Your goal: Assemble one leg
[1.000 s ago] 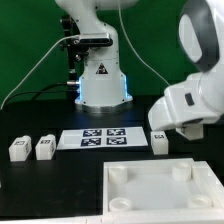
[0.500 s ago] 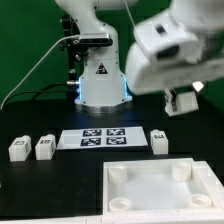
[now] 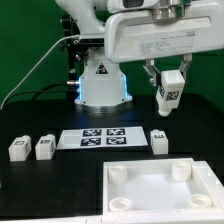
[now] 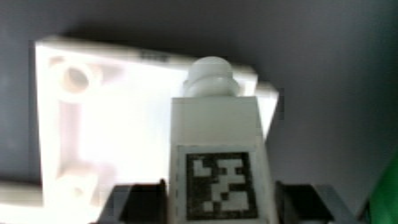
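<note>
My gripper (image 3: 167,92) is shut on a white leg (image 3: 168,94) with a black-and-white tag and holds it high in the air, at the exterior view's right. In the wrist view the leg (image 4: 221,140) stands between the dark fingers (image 4: 139,204), its rounded tip pointing away, above the corner of the large white panel (image 4: 107,120). Three more legs lie on the black table: two at the exterior view's left (image 3: 18,149) (image 3: 44,148) and one (image 3: 159,140) right of the marker board. The panel (image 3: 150,190) lies at the front.
The marker board (image 3: 106,138) lies in the middle of the table. The robot base (image 3: 102,80) stands behind it, with a cable running off to the exterior view's left. The panel has round corner sockets (image 3: 119,174).
The arm has swung up and toward the exterior view's left. The wrist has turned so the held leg now hangs in plain view with its tag showing.
</note>
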`<action>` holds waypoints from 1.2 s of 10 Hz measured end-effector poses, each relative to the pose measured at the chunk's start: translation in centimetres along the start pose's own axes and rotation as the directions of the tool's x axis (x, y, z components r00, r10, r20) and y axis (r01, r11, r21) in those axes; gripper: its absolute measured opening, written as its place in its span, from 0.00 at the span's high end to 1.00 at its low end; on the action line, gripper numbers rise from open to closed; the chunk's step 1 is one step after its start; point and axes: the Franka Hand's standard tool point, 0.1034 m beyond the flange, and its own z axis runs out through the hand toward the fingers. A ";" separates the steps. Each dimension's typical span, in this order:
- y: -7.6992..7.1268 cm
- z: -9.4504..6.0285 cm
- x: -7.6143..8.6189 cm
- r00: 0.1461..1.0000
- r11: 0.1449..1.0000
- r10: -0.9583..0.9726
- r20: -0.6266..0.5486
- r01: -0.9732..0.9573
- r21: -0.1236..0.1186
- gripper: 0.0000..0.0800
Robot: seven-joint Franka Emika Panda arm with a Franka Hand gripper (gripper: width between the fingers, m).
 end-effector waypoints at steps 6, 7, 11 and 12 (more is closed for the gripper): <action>1.0 2.9 5.8 0.968 1.000 0.011 -0.251 -0.006 0.018 0.64; 1.0 2.9 5.8 0.968 1.000 0.010 -0.251 -0.006 0.018 0.64; 1.7 4.7 7.9 0.944 1.000 0.008 -0.329 -0.002 0.017 0.64; 2.3 4.9 9.3 0.937 1.000 0.002 -0.349 0.002 0.011 0.64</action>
